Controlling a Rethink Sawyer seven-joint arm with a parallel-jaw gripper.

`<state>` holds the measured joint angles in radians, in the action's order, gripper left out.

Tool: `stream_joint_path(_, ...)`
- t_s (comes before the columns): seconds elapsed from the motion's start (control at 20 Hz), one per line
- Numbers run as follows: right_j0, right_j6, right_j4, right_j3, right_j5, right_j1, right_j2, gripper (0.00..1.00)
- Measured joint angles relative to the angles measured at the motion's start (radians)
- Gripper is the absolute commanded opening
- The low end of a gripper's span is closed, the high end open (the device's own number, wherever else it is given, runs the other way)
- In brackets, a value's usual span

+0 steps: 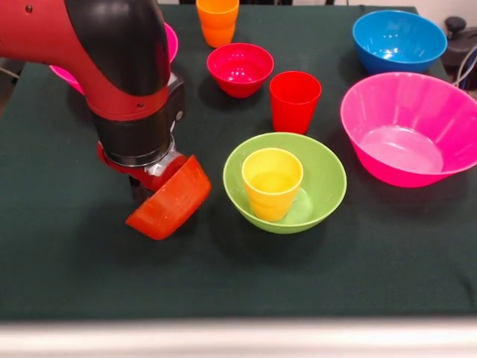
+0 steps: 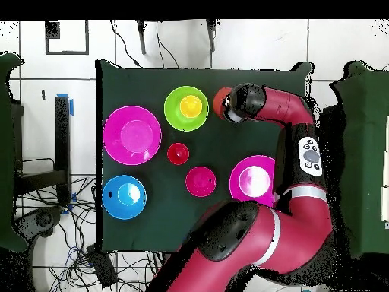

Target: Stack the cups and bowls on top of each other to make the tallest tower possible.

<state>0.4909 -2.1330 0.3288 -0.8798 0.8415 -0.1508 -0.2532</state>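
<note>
The lime-green bowl [image 1: 326, 179] stands upright on the dark cloth with the yellow cup [image 1: 272, 181] upright inside it; both also show in the overhead view, the bowl [image 2: 172, 107] and the cup [image 2: 190, 106]. My gripper [image 1: 154, 177] is shut on the rim of the small orange bowl [image 1: 170, 200], which hangs tilted on its side just left of the green bowl and apart from it. In the overhead view the orange bowl [image 2: 220, 99] sits beside the gripper [image 2: 231, 105]. The fingers are mostly hidden by the wrist and the bowl.
A red cup [image 1: 294, 101], a crimson bowl [image 1: 240, 68] and an orange cup [image 1: 218, 21] stand behind the green bowl. A large pink bowl [image 1: 410, 127] and a blue bowl [image 1: 399, 39] are at the right. A second pink bowl [image 1: 171, 42] is behind my arm.
</note>
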Motion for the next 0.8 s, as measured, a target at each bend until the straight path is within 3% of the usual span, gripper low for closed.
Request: stream_joint_path(0.8,0.0,0.0,-0.006,0.006,-0.014,-0.012,0.02,0.0)
